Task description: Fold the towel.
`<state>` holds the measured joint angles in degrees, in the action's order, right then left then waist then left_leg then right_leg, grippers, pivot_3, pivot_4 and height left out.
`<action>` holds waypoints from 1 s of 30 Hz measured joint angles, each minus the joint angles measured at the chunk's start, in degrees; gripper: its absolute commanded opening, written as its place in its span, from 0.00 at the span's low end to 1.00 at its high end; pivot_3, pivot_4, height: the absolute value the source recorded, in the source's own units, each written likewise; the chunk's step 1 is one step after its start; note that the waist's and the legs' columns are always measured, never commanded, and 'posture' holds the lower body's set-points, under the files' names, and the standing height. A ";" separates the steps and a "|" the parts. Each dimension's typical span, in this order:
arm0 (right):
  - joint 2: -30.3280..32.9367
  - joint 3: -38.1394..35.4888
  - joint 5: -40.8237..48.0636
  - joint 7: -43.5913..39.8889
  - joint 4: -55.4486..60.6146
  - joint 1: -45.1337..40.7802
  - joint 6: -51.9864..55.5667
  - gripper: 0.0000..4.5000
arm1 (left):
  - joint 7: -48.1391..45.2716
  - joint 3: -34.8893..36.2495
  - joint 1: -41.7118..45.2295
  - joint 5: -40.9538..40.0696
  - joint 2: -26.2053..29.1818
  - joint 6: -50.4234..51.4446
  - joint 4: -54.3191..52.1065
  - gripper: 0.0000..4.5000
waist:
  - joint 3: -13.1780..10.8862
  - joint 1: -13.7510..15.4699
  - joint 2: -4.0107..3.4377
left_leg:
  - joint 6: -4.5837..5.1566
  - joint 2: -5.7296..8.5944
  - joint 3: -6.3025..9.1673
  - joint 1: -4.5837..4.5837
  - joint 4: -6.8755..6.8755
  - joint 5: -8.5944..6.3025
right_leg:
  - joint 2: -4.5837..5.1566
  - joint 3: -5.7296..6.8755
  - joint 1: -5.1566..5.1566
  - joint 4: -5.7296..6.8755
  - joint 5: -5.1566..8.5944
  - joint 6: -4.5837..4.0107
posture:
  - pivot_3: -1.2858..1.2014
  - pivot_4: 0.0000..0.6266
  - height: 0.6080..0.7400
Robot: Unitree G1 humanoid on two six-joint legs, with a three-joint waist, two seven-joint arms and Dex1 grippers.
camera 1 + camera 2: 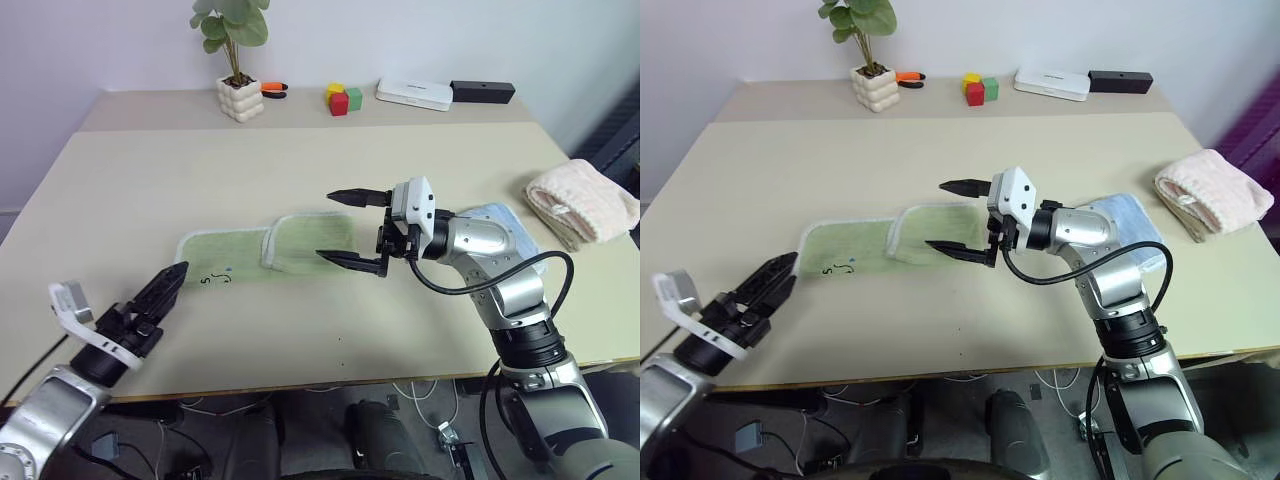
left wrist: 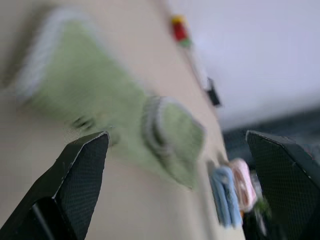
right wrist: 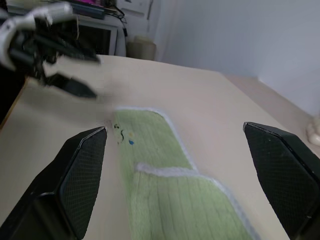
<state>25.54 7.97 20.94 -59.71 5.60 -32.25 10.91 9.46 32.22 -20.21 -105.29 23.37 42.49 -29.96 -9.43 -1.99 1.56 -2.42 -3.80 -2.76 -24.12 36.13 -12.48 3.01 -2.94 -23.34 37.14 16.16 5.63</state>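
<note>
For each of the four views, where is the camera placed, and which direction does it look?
Left eye, right eye: on the head, looking down over the table; both arms show.
Left wrist: looks between open left gripper along the green towel.
Right wrist: looks between open right gripper, with left gripper beyond.
All share the towel.

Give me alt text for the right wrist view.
A light green towel lies on the beige table, its near part folded over itself, framed by the right claw's open black fingers. Beyond it the left claw hangs open above the table.
</note>
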 measured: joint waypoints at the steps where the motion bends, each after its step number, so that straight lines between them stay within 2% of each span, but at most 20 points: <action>1: -0.11 0.10 -0.02 0.21 0.00 0.00 0.00 0.99 | 2.53 -1.14 -0.30 -0.53 -0.95 -1.68 -0.61 1.00 | 0.00 0.05 0.00 | 0.00 0.00 -0.01 0.00 0.01 0.00 | 0.01 0.00 0.02 -0.03 0.00 0.00 | 0.52 0.24 1.00; 7: -0.07 0.16 -0.66 0.76 0.00 0.01 -0.11 0.99 | 9.56 -4.07 1.03 -0.08 -3.78 -8.32 0.79 1.00 | 0.00 0.15 0.00 | -0.01 0.04 -0.04 0.00 0.01 0.00 | 0.00 -0.01 0.03 -0.12 0.02 -0.04 | 0.52 0.24 1.00; 12: 0.05 0.16 -1.45 1.39 -0.01 0.05 -0.13 0.99 | 12.09 -5.21 4.74 1.22 -3.95 -11.04 3.30 1.00 | 0.00 0.28 0.00 | -0.01 0.05 -0.06 -0.02 0.01 0.00 | -0.01 -0.01 0.04 -0.17 0.02 -0.04 | 0.52 0.24 1.00; 16: 0.05 0.16 -2.20 2.52 0.01 0.46 -0.24 0.99 | 14.63 -7.33 7.70 1.33 -6.48 -13.12 5.16 1.00 | 0.00 0.95 0.00 | -0.01 0.06 -0.08 -0.02 0.01 0.00 | -0.02 -0.03 0.04 -0.18 0.02 -0.04 | 0.52 0.24 1.00; 26: 0.22 0.15 -2.65 4.10 0.05 0.80 -0.23 0.99 | 17.12 -8.59 14.71 2.35 -8.70 -15.68 10.29 1.00 | 0.01 1.32 0.01 | -0.01 0.06 -0.06 -0.03 0.04 0.01 | -0.08 -0.03 0.06 -0.18 0.01 -0.04 | 0.52 0.24 1.00; 29: 0.28 0.15 -2.72 4.38 0.06 0.82 -0.22 1.00 | 17.41 -9.06 16.55 3.61 -8.61 -15.26 12.17 0.81 | 0.01 1.40 0.00 | -0.01 0.07 -0.05 -0.02 0.06 0.01 | -0.10 -0.03 0.09 -0.18 0.01 -0.04 | 0.52 0.24 1.00; 30: 0.29 0.15 -2.73 4.55 0.06 0.82 -0.22 1.00 | 17.46 -9.19 16.80 4.06 -8.62 -15.19 12.85 0.71 | 0.01 1.36 0.00 | -0.01 0.07 -0.05 -0.02 0.06 0.01 | -0.10 -0.04 0.09 -0.19 0.01 -0.04 | 0.52 0.24 1.00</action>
<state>25.83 8.12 18.21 -55.15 5.66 -31.43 10.68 26.92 23.04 -3.40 -101.23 14.76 27.30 -17.11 -9.42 -0.64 1.56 -2.43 -3.73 -2.80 -24.15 36.19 -12.47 2.91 -2.98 -23.25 36.96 16.17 5.59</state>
